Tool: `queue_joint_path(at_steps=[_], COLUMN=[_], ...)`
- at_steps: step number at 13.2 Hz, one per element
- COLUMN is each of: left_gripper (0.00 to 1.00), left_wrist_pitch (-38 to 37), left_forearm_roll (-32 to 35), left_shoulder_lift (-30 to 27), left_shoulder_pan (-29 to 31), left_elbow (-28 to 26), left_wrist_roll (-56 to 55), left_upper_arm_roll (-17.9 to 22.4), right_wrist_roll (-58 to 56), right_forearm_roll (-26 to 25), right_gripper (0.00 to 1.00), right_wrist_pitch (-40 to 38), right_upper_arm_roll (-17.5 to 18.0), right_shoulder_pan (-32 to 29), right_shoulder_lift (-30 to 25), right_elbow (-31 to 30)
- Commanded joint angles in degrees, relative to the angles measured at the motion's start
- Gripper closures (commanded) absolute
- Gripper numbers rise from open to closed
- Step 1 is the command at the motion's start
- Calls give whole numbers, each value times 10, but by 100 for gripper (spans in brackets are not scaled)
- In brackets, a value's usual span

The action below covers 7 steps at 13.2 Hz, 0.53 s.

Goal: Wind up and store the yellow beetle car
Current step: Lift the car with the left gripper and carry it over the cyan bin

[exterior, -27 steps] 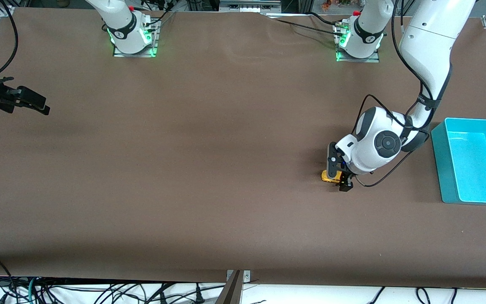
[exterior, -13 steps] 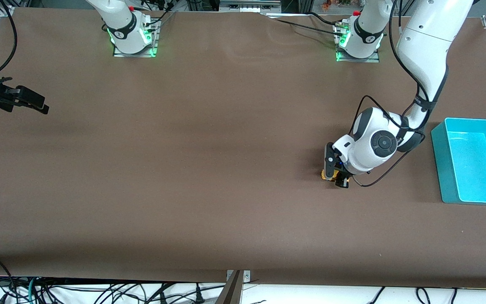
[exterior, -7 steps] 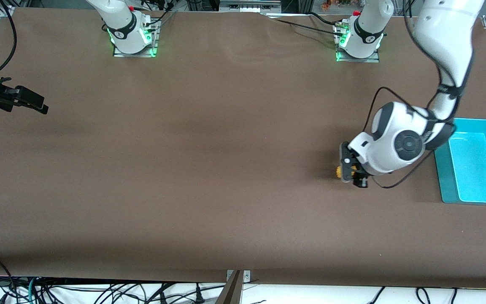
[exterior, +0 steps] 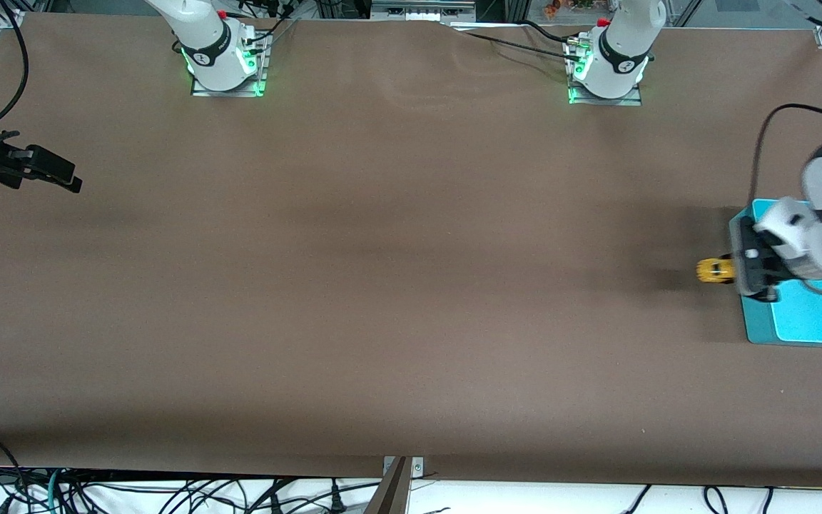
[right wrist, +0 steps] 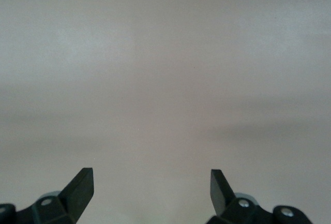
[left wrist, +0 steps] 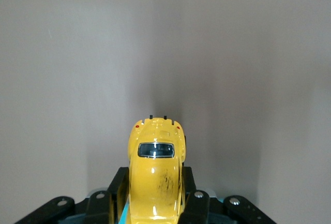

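Observation:
The yellow beetle car (exterior: 715, 271) is a tiny, rounded toy with dark windows. It hangs above the brown table, just beside the teal bin's (exterior: 756, 330) rim. My left gripper (exterior: 738, 270) is shut on it, and the wrist sits over the bin's edge. In the left wrist view the car (left wrist: 155, 175) sticks out from between the black fingers (left wrist: 120, 182) of the left gripper (left wrist: 154, 185), rear window up. At the right arm's end of the table my right gripper (exterior: 77, 180) waits, held open. The right wrist view shows the right gripper (right wrist: 150, 181) with nothing between its fingertips.
The teal bin stands at the left arm's end of the table, and its inside is partly hidden by the left wrist. Both arm bases (exterior: 224, 64) (exterior: 607, 68) stand along the table's edge farthest from the front camera. Cables hang below the edge nearest it.
My left arm has carried the car off the table and swung it toward the teal bin at the left arm's end. The right arm has not moved.

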Motion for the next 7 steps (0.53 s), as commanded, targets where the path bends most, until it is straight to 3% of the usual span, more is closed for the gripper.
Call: queue_joint_path(at_steps=[1, 7], left_gripper=[54, 54], left_wrist_pitch=[-8, 54], left_forearm_roll=[7, 11], left_shoulder_lift=[13, 68], left_shoulder_pan=[57, 152], left_elbow=[32, 34], left_wrist_roll=[100, 212], left_upper_arm_roll=[9, 9], right_wrist_roll=[9, 7], right_forearm_roll=[1, 2], right_gripper=[0, 0], right_wrist_pitch=[-9, -9], right_upper_arm_roll=[7, 7], right_shoulder_pan=[-7, -7], right_shoulder_lift=[-1, -1], right_elbow=[5, 5])
